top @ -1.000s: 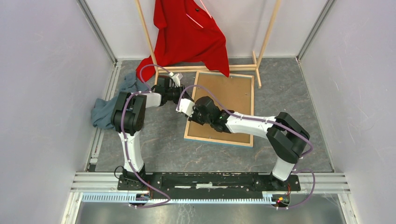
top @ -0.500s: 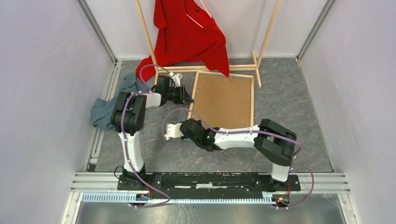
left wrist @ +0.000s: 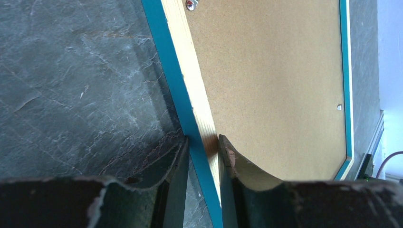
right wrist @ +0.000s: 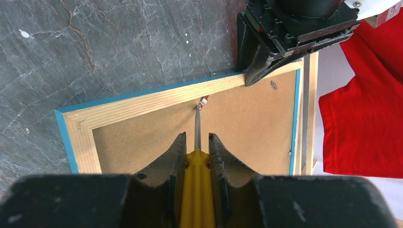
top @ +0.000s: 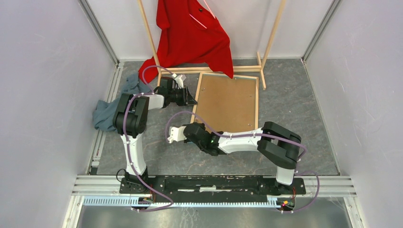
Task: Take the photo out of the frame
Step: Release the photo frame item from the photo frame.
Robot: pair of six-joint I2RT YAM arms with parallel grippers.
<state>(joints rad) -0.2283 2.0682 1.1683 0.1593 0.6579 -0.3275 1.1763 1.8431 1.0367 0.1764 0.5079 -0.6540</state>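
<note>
The frame (top: 195,105) lies face down on the floor, with its blue border and pale wood rail (left wrist: 199,99) showing. The brown backing board (top: 227,102) fills it and hides the photo. My left gripper (top: 191,100) is shut on the frame's left rail (left wrist: 203,140), one finger on each side. My right gripper (top: 191,127) is over the frame's near left corner and shut on a yellow-handled screwdriver (right wrist: 197,190). The screwdriver's metal tip (right wrist: 198,110) touches a small retaining tab (right wrist: 204,100) at the board's edge. The left gripper also shows in the right wrist view (right wrist: 266,71).
A wooden clothes rack (top: 211,69) stands just behind the frame, with a red shirt (top: 190,38) hanging over the frame's far edge. A grey-blue cloth (top: 107,111) lies at the left wall. Walls close in both sides.
My right arm has swung from over the frame's left rail toward the near left corner, then barely moved. The left arm and frame have stayed put.
</note>
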